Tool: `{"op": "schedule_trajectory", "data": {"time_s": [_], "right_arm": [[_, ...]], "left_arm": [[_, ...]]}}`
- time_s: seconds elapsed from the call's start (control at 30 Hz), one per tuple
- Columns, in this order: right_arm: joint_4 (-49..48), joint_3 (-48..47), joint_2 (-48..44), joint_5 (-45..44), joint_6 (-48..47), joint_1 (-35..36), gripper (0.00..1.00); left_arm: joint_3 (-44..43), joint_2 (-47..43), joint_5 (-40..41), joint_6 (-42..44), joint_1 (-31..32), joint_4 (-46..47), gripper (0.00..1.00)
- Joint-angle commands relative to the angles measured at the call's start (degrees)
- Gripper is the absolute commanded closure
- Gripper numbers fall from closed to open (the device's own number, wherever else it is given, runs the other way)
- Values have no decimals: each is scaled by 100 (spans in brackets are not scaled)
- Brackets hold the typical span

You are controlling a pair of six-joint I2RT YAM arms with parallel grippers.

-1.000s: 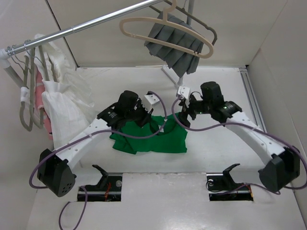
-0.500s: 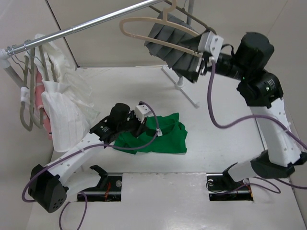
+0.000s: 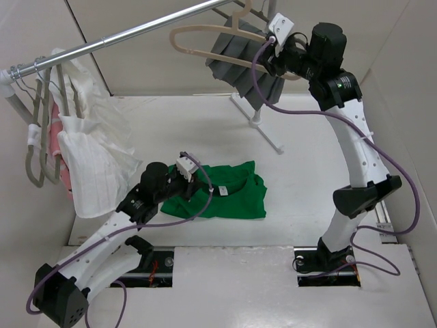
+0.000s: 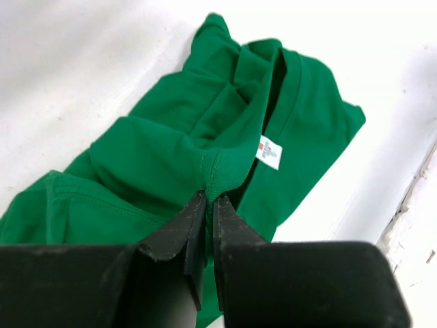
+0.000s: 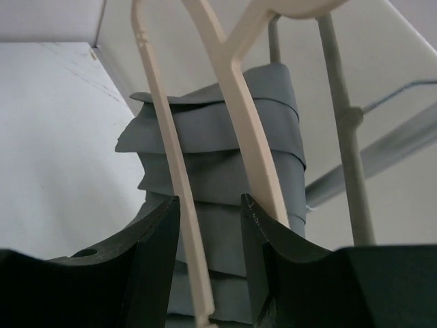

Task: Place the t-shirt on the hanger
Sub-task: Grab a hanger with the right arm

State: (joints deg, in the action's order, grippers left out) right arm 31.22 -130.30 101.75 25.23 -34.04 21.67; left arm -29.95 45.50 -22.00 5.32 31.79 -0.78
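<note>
While my left hand (image 4: 209, 198) is pinching the t-shirt (image 4: 171, 137), I'm bracketing the hanger (image 5: 172, 171) with my open right hand (image 5: 208, 201); closing seems next.

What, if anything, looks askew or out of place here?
Nothing is spilled or broken. The t-shirt lies bunched and creased on the table, one fold pinched by the left gripper.
</note>
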Motion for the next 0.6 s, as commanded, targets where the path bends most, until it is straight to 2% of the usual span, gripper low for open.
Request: {"op": "schedule_trajectory", "data": {"time_s": [0.0,0.3,0.57], "right_arm": [[-547,-101,-182,138,126,-49,54],[-705,251,-516,684,126,4,54],[-820,14,-508,386,126,-119,40]], "left_arm": [[42,-208,-15,-172,-15,499,100],[201,-366,-15,-172,-15,552,100],[201,-366,-15,-172,-15,605,100]]}}
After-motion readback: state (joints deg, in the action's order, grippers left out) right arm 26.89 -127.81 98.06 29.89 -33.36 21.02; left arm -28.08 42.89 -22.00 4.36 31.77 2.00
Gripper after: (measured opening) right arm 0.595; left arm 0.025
